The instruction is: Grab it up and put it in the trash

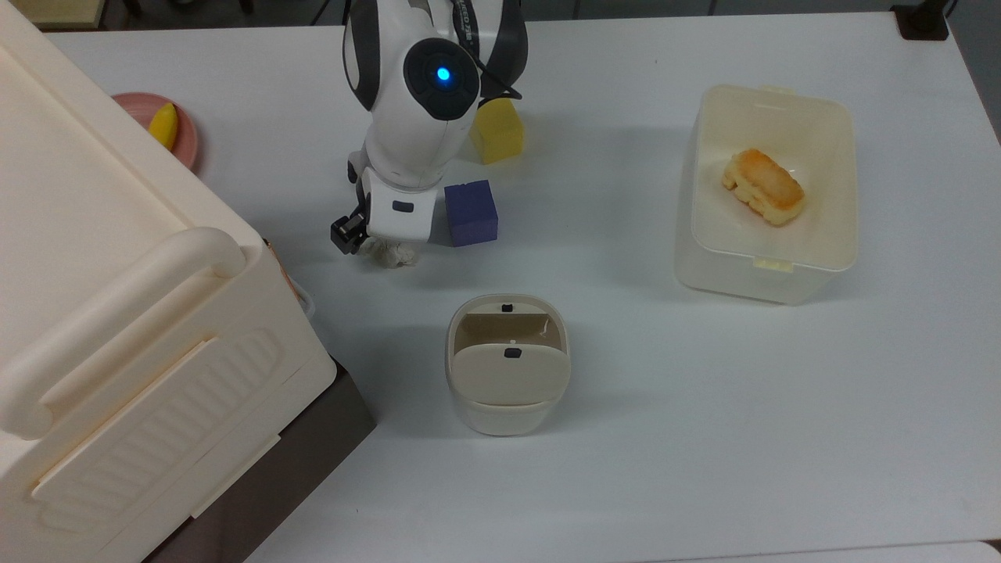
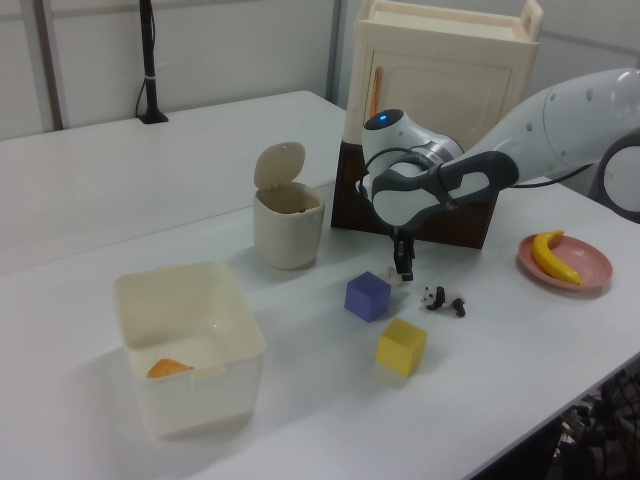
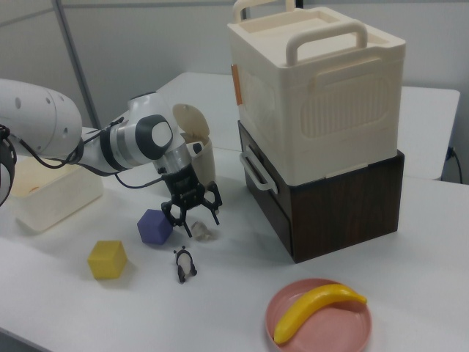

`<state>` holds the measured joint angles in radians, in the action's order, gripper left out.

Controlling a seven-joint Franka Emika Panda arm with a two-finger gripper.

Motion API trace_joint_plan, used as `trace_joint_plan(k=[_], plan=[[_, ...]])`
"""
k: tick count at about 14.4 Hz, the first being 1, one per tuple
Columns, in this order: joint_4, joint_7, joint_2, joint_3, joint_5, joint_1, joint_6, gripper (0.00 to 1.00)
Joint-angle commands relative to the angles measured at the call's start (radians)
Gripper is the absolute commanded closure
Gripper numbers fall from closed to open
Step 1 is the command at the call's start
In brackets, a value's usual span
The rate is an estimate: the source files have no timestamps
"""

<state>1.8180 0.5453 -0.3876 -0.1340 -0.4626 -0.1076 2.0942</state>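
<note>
I see the gripper down at the bench, its fingers spread wide to either side of the tissue wad, not closed on it. The wad lies on the bench just beside the purple cube, on the top view's left of the cube. The trash bin stands near the cube too, toward the top view's bottom edge, its flap lid tipped up and the mouth open.
</note>
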Motion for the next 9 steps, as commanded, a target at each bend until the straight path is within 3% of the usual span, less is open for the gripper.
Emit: trace_joint_plan(k=[1, 9], plan=[[0.001, 0.01, 0.01, -0.027, -0.011, -0.006, 0.018, 0.12], [0.0, 0.034, -0.007, -0.07, -0.018, -0.007, 0.039, 0.13]])
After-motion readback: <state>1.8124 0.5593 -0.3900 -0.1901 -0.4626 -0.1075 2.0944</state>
